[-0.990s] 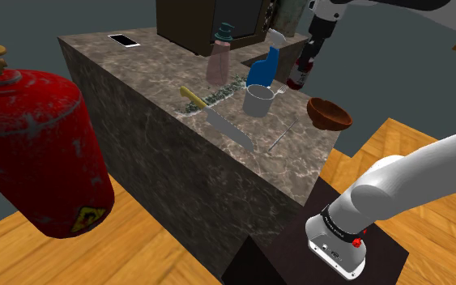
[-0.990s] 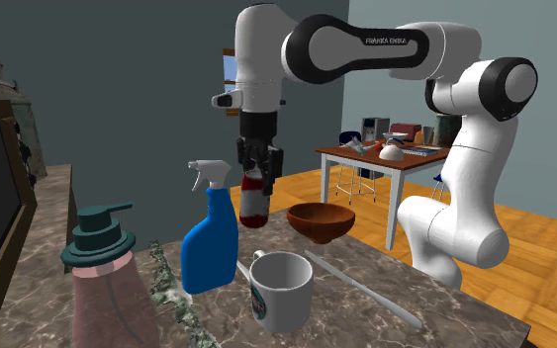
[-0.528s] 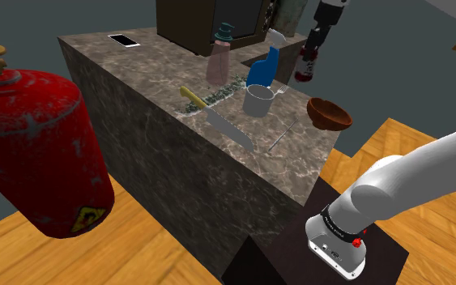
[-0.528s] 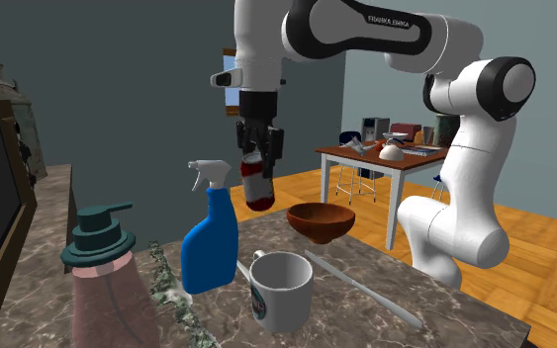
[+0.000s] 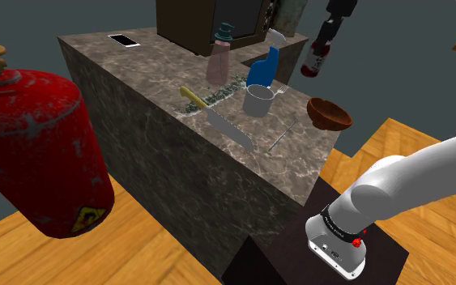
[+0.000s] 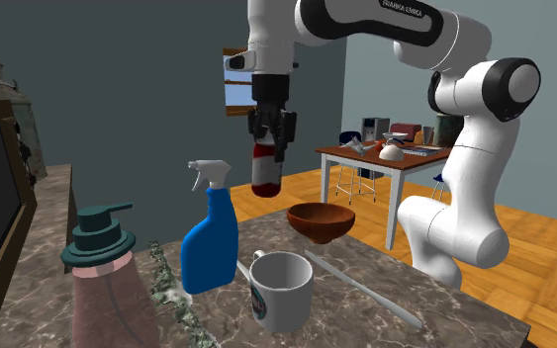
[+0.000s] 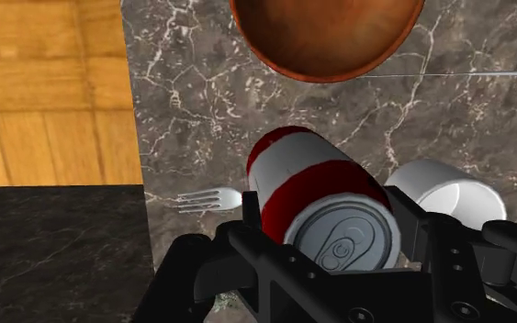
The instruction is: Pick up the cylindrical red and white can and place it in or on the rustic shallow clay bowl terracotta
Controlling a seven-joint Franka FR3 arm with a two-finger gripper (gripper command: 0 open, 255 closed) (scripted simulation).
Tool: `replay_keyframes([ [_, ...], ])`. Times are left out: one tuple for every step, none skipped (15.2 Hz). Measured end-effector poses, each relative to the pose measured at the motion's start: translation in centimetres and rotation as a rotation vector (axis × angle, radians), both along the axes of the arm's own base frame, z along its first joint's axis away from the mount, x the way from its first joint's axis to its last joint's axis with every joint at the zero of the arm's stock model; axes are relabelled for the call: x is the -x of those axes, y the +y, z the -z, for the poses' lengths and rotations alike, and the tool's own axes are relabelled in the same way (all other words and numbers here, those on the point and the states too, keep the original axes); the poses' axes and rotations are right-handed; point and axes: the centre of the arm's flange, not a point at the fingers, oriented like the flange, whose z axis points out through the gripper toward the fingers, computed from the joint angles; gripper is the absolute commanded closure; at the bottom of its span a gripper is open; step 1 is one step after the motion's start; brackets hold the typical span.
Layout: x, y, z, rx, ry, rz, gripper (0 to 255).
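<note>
Hand point(image 6: 269, 146) grips can point(image 6: 265, 173) by top end; can hangs upright, high over bench point(image 5: 137, 73), likely to clear bottle point(image 6: 210, 242) and cup point(image 6: 282, 288); bowl point(image 6: 321, 219) sits near, off to side (not under can yet); needs carrying across, then lowering.

The white arm point(image 6: 469, 168) rears up from its base, elbow high, with the forearm folded over and the wrist aimed straight down. The black gripper point(image 6: 271, 136) hangs vertical, fingers clamped on the can point(image 6: 265, 174) beneath it.
</note>
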Motion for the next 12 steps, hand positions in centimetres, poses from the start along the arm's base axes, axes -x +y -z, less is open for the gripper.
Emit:
replay_keyframes([
  [1.4, -0.1, -0.4, 0.0, 0.0, 0.0, 255],
  [2.5, -0.2, -0.7, 0.0, 0.0, 0.0, 255],
  [3.8, -0.1, -0.9, 0.0, 0.0, 0.0, 255],
  [5.0, -0.2, -1.4, 0.0, -0.001, 0.0, 255],
  [6.4, -0.6, -1.4, 0.0, -0.001, 0.0, 255],
  [8.0, -0.6, -1.3, 0.0, 0.0, 0.0, 255],
  [9.1, -0.9, -1.3, 0.0, -0.001, 0.0, 255],
  [10.3, -0.7, -1.4, 0.0, -0.001, 0.001, 255],
  [11.8, -0.6, -1.5, 0.0, 0.0, 0.0, 255],
  [13.3, -0.9, -1.6, 0.0, -0.001, 0.0, 255],
  [13.9, -1.0, -1.6, 0.0, -0.001, 0.001, 255],
  [14.2, -1.0, -1.3, 0.0, -0.001, 0.001, 255],
])
